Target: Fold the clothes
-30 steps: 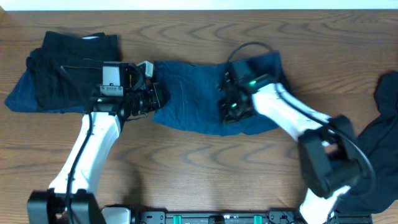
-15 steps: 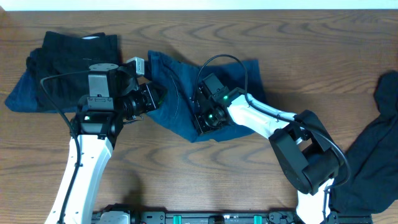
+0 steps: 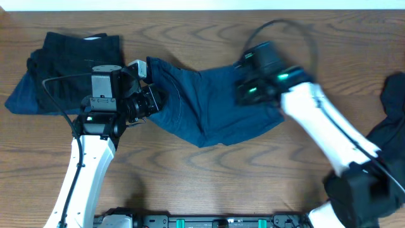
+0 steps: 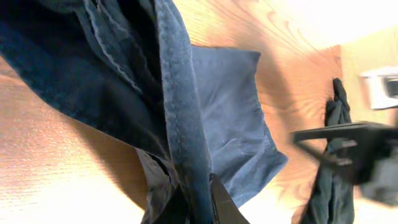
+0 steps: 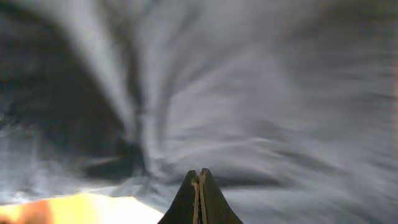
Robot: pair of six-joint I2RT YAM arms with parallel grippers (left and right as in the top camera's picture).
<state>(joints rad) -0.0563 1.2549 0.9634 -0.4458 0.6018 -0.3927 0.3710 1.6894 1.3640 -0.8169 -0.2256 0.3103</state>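
Note:
The dark blue denim shorts (image 3: 209,107) lie spread across the middle of the table. My left gripper (image 3: 154,96) is shut on their left edge and holds it well raised. In the left wrist view the hem (image 4: 183,124) runs down into the jaws of the left gripper (image 4: 199,208). My right gripper (image 3: 242,95) is blurred with motion over the shorts' upper right part. In the right wrist view the right gripper (image 5: 199,173) has its fingers pressed together above blurred cloth (image 5: 249,93). No cloth shows between them.
A stack of folded black and navy garments (image 3: 69,69) lies at the far left. A crumpled dark garment (image 3: 386,139) lies at the right edge and also shows in the left wrist view (image 4: 329,180). Wooden table (image 3: 209,177) all around.
My right gripper swung left over the shorts, bunching them, then swept back right and up; the shorts are spread wide again. My left gripper lifted the left edge slightly.

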